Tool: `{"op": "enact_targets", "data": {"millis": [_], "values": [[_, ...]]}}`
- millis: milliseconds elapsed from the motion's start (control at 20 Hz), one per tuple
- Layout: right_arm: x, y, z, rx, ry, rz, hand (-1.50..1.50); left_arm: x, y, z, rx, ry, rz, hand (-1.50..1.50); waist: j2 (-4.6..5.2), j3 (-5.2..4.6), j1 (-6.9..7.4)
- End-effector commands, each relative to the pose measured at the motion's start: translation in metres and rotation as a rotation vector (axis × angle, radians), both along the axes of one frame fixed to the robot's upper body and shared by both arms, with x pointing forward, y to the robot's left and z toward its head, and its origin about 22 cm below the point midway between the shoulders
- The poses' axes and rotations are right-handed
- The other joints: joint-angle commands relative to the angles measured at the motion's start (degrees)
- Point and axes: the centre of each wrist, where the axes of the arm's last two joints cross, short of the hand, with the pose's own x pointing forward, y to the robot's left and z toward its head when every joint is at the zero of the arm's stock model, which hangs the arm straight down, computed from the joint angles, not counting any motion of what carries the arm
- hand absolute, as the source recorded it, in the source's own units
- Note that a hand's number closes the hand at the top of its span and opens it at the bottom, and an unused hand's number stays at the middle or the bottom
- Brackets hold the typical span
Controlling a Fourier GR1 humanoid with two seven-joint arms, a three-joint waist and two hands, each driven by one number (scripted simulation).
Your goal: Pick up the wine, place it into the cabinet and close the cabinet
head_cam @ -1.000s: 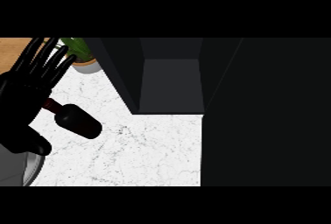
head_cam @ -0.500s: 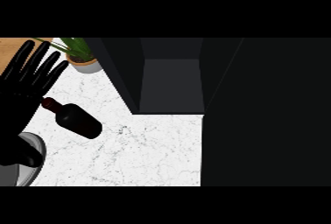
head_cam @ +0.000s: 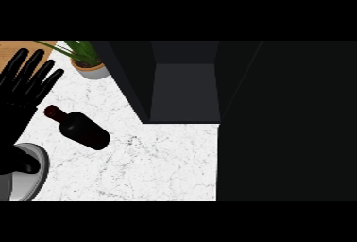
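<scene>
Currently: wine bottle point(head_cam: 82, 130) on counter point(head_cam: 160, 160), left of open cabinet point(head_cam: 185, 92), not grasped. Left robot hand point(head_cam: 24, 90) spread, near bottle's neck. Pickup, placement and cabinet closing all outstanding.

The left robot hand point(head_cam: 24, 94), fingers spread, shows just left of the wine bottle point(head_cam: 80, 128) on the counter point(head_cam: 160, 160).

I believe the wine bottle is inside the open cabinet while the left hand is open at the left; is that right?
Not quite: the head view shows the wine bottle on the counter, outside the open cabinet; the left hand is indeed open at the left.
</scene>
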Motion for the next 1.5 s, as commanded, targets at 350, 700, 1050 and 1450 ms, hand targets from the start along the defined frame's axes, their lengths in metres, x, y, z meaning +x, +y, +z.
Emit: {"op": "enact_targets", "data": {"millis": [350,700,1050,1450], "values": [[-0.008,-0.001,0.007,-0.016,-0.025,0.002,-1.50,-0.003,0.024,-0.040,0.054,0.017,0.052,-1.50,0.01,-0.02,-0.05],[-0.009,0.001,-0.005,0.012,-0.008,0.018,-1.50,0.007,0.058,-0.059,0.092,0.066,0.095,-1.50,0.03,-0.01,-0.18],[-0.007,0.012,0.007,0.015,-0.023,0.002,-1.50,0.020,0.065,-0.088,0.135,0.092,0.095,-1.50,0.06,-0.03,-0.21],[-0.001,0.011,0.016,-0.004,-0.018,0.036,-1.50,0.012,0.085,-0.130,0.151,0.116,0.086,-1.50,0.15,-0.06,-0.30]]}}
